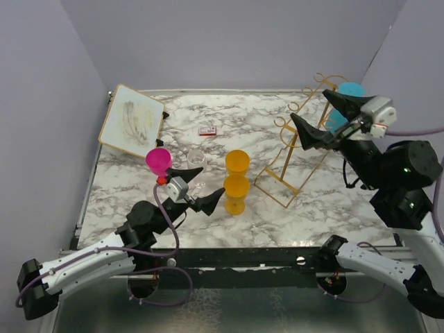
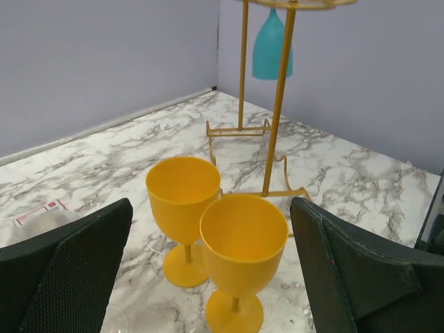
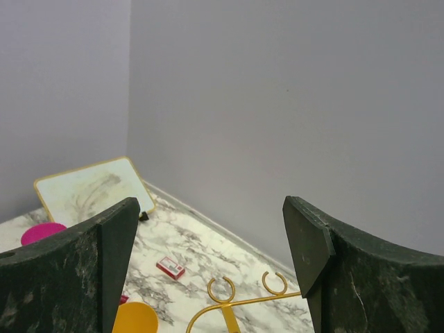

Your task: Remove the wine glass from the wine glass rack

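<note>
The gold wire wine glass rack (image 1: 297, 149) stands at the right of the marble table. A teal wine glass (image 1: 351, 89) hangs upside down on its far right side, partly hidden by my right gripper (image 1: 324, 118). That gripper is open and empty, high beside the rack's top, with one finger in front of the glass. Its wrist view shows the rack's loop hooks (image 3: 243, 288) below the fingers. My left gripper (image 1: 200, 188) is open and empty, low, just left of two orange wine glasses (image 1: 236, 161). The left wrist view shows the rack (image 2: 277, 104) and the teal glass (image 2: 272, 45) beyond them.
The two orange glasses (image 2: 244, 236) stand upright one behind the other left of the rack. A pink glass (image 1: 159, 161) and a clear glass (image 1: 195, 156) stand behind the left gripper. A framed whiteboard (image 1: 132, 119) lies at the back left, with a small red box (image 1: 207, 130) near it.
</note>
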You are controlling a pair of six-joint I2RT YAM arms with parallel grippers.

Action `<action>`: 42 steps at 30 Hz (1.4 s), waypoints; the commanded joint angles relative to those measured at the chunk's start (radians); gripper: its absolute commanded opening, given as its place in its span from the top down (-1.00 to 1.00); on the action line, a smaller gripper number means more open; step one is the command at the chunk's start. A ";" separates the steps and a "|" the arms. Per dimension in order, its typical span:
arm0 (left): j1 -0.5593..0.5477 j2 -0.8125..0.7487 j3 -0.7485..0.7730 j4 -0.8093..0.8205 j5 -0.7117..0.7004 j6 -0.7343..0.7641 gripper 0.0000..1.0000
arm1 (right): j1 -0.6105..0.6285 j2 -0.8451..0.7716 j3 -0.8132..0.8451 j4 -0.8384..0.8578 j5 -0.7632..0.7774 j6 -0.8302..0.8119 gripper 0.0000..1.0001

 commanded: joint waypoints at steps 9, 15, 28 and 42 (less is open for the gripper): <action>0.011 0.309 0.725 -0.662 -0.148 0.052 -0.98 | 0.003 0.444 0.315 -0.090 0.384 -0.007 -0.70; 0.174 0.448 0.899 -0.698 -0.063 0.005 -0.98 | -0.281 0.691 0.598 -0.209 0.219 0.208 -0.73; 0.369 0.564 1.044 -0.737 0.213 -0.073 -0.98 | -1.155 0.593 0.331 -0.140 -0.470 0.846 -0.66; 0.257 0.526 1.040 -0.786 0.174 -0.058 -0.98 | -1.346 0.309 -0.292 0.346 -0.756 1.363 -0.59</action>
